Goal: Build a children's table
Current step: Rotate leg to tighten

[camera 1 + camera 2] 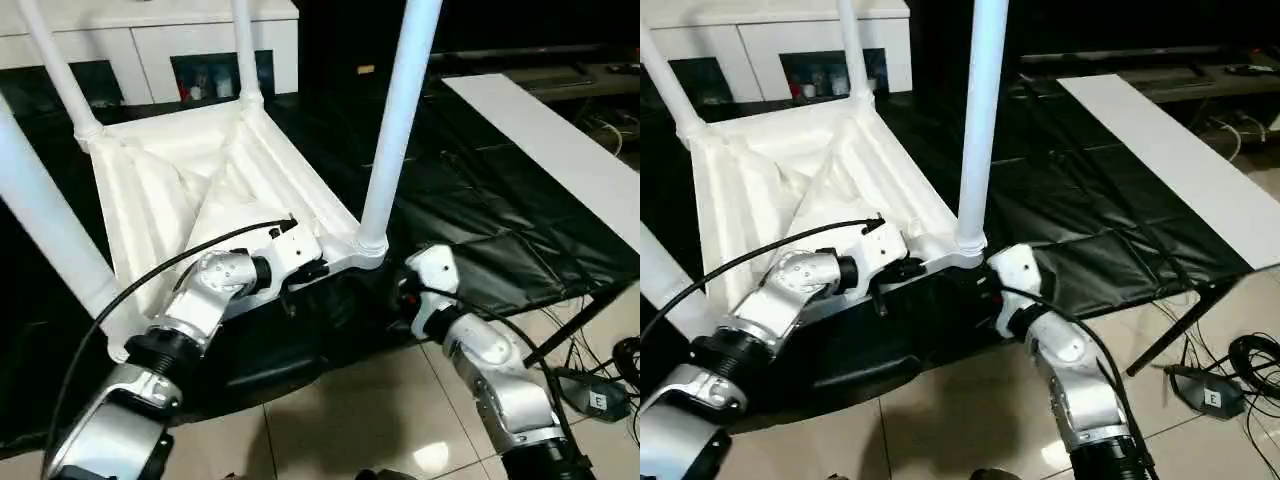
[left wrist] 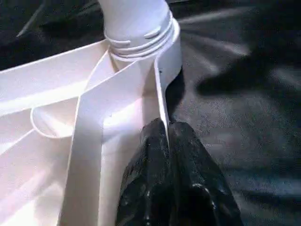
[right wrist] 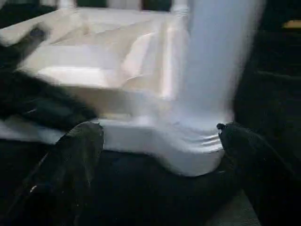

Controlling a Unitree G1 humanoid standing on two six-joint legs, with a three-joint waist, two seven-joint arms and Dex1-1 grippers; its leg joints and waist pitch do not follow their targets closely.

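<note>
Presently, item one: tabletop (image 1: 215, 190), white plastic, lying upside down on a black sheet (image 1: 480, 200), ribbed underside facing up, tilted so its far edge sits toward 12 o'clock. Four legs stand in the corner sockets: near-right leg (image 1: 398, 110) at 1 o'clock from the grippers, far-right leg (image 1: 245, 50) at 12, far-left leg (image 1: 58, 70) at 10, near-left leg (image 1: 45, 225) at 9.

Item two: left gripper (image 2: 167, 129), clenched on the tabletop's near side wall, one black finger either side of the thin rim, just short of the near-right socket (image 2: 141, 44).

Item three: right gripper (image 3: 160, 136), fingers spread wide and released, one fingertip (image 3: 84, 141) left of the near-right socket, the other beside its base; whether that one touches it cannot be told.

Item four: white cabinet (image 1: 150, 40) with dark glass doors at 12 o'clock behind the table; white board (image 1: 560, 150) at 2 o'clock; tiled floor (image 1: 360, 410) at 6 o'clock
</note>
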